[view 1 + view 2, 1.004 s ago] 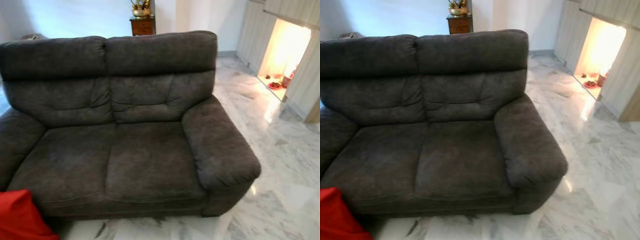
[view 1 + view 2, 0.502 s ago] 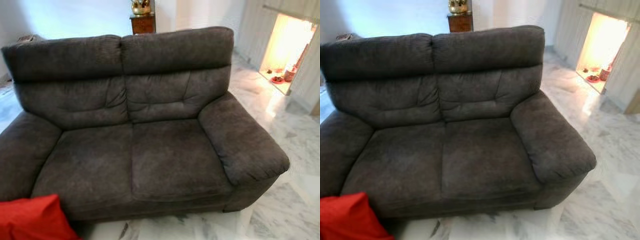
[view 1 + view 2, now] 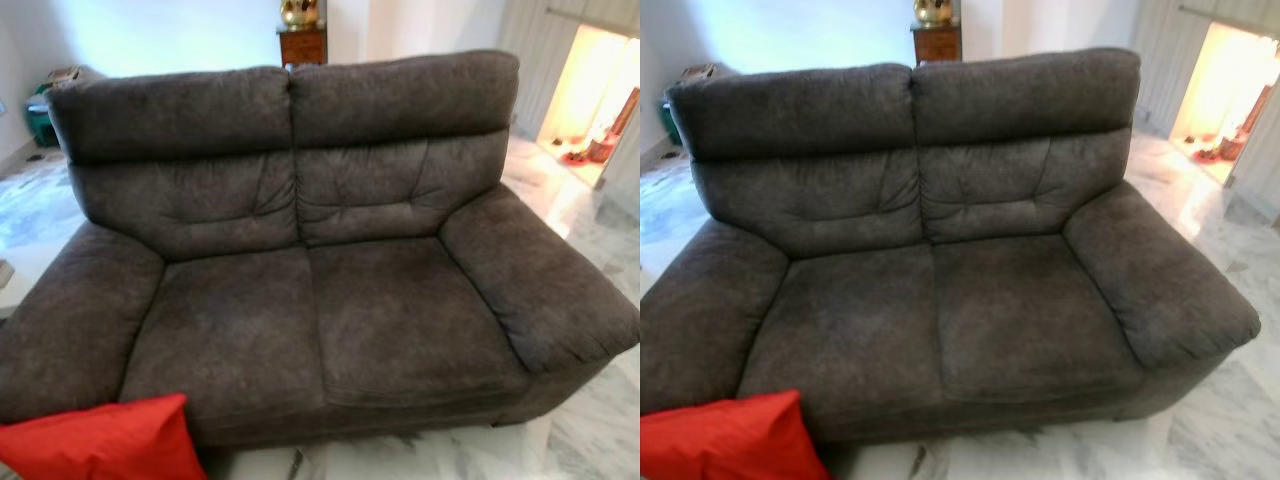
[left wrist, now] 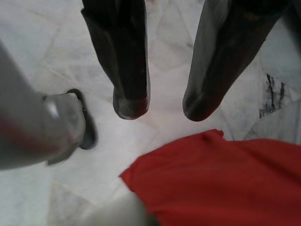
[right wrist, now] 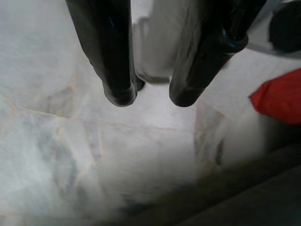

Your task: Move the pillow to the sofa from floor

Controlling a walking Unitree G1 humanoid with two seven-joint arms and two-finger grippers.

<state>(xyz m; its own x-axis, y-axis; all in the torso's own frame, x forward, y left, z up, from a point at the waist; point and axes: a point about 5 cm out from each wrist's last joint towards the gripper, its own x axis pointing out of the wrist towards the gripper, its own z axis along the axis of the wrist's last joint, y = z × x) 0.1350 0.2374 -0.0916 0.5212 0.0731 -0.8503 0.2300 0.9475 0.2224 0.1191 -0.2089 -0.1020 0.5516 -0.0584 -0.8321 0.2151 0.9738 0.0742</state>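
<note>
Red pillow (image 3: 100, 445) at the sofa's (image 3: 330, 300) front-left corner — soft, light; left gripper (image 4: 162, 110), fingers spread, should pinch its corner

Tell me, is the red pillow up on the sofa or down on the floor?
Down on the floor. The soft red pillow lies on white marble in front of the dark grey fabric sofa; its seat holds no pillow.

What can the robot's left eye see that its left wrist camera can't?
The left eye view has the whole dark grey sofa, a wooden cabinet behind it and a bright lit doorway. The left wrist view has the left gripper with its two black fingers apart, hanging over the white marble floor. Both show the red pillow lying on the floor.
</note>
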